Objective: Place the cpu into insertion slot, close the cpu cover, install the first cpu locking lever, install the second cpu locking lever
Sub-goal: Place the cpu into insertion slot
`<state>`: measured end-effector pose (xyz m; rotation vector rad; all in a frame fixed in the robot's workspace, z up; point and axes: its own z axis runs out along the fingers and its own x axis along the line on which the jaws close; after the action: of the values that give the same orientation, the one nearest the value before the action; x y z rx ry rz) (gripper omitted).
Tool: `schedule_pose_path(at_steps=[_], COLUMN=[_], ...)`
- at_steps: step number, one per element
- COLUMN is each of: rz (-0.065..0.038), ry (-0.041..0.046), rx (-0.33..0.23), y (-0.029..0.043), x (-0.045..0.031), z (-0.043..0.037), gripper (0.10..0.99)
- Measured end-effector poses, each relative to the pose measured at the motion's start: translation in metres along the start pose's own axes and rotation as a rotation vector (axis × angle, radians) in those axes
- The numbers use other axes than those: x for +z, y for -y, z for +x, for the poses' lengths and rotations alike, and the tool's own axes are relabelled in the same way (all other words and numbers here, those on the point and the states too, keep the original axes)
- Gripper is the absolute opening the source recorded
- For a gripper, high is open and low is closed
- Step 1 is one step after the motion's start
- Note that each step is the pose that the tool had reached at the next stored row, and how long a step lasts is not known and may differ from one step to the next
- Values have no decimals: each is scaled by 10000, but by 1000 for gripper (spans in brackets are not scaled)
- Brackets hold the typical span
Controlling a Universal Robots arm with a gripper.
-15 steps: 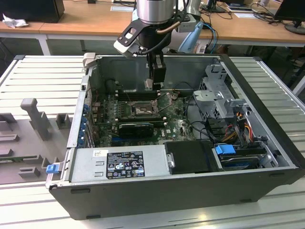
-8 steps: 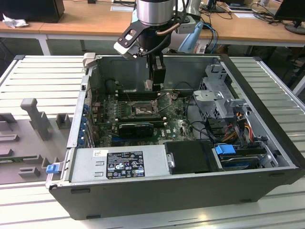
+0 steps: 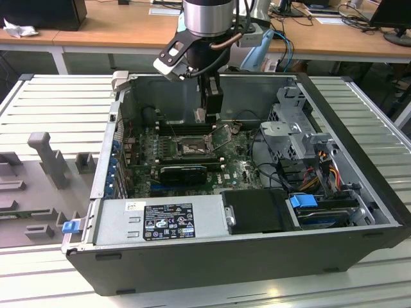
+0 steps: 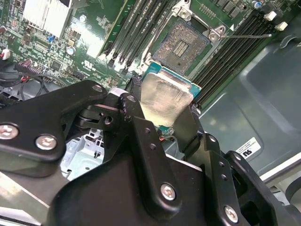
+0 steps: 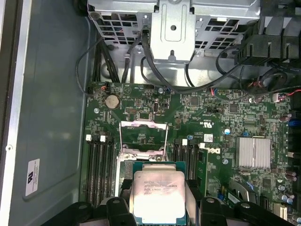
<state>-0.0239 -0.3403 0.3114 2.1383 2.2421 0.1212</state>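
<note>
Wooden desks [image 3: 128, 35] are lining the back of the room, and a ribbed grey table [image 3: 51, 109] is being occupied by an open computer case [image 3: 257, 256] lying on its side. The gripper [image 3: 201, 117] is being reached into the case from above. The cpu [image 4: 164, 96] is being grasped between the two black fingers [image 4: 186, 126], which are being pressed against opposite edges of it. Its pale metal face is being shown in both wrist views, with a green edge around it. The chip is being held above the board, not seated in the socket.

Just beyond the fingertips, the insertion slot [image 4: 181, 45] is lying uncovered, its dark pin field being framed by a thin silvery rim. The cpu cover [image 5: 143, 123] is being seen raised open at the edge of the slot nearest the drive cage, with green board showing through its cut-out. A thin wire locking lever [image 4: 249, 35] is sticking out past the slot, away from the fingers, unlatched.

Long black memory slots [image 5: 101, 169] are running along both sides of the fingers and the socket. Farther from the fingers, beyond the cover, a silvery drive cage [image 5: 174, 23] with dark cables is being seen. A finned heat sink [image 5: 254, 153] is sitting well off to one side of them. Well apart from the fingers, a grey power supply [image 3: 160, 221] is being carried along the case's near edge in the exterior view.
</note>
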Motion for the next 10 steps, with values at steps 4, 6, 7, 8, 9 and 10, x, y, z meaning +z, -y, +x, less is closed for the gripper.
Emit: schedule_pose_path(at_steps=[4, 6, 7, 8, 9, 10], rz=[0, 0, 0, 0, 0, 0], ry=[1, 1, 0, 0, 0, 0], rx=[1, 1, 1, 1, 2, 4], y=[1, 1, 2, 2, 3, 3], x=[11, 17, 22, 27, 32, 36], z=[0, 0, -1, -1, -1, 0], gripper=[525, 525, 525, 525, 525, 525])
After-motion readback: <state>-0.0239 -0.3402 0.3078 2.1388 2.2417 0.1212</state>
